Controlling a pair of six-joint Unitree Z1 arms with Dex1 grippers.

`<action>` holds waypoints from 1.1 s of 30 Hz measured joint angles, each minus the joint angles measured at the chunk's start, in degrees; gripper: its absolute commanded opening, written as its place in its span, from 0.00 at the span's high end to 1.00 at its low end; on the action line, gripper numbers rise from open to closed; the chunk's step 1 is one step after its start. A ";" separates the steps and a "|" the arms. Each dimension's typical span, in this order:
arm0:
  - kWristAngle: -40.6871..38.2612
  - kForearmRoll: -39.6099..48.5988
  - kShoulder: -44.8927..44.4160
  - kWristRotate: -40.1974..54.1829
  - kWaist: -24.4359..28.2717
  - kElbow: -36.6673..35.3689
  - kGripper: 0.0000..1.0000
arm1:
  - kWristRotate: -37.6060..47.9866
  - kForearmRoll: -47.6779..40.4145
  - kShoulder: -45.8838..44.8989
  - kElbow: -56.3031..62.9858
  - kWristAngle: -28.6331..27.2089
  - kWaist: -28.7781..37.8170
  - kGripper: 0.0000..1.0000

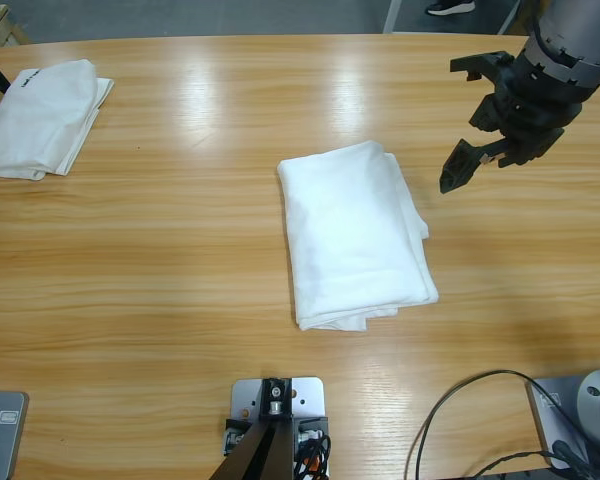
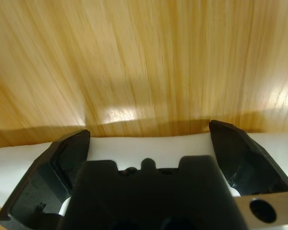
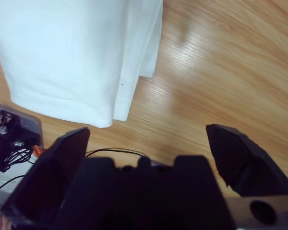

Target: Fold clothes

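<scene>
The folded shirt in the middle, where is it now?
In the high view the folded shirt lies mid-table, below-left of the right tool, far from the other shirt at the far left.

Glossy wooden table [image 1: 180,250], perhaps grey floor [image 1: 230,15] beyond

We see one folded T-shirt [image 1: 355,235] lying at the middle of the bench [image 1: 180,260], and a second folded T-shirt [image 1: 42,118] at its far left corner. The right end effector [image 1: 477,120] hangs above bare bench, just right of the middle shirt.
</scene>
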 measured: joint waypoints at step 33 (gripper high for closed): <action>-4.34 0.00 0.38 -5.42 -30.41 -1.32 0.04 | 0.42 -3.49 0.23 6.52 0.00 0.00 0.00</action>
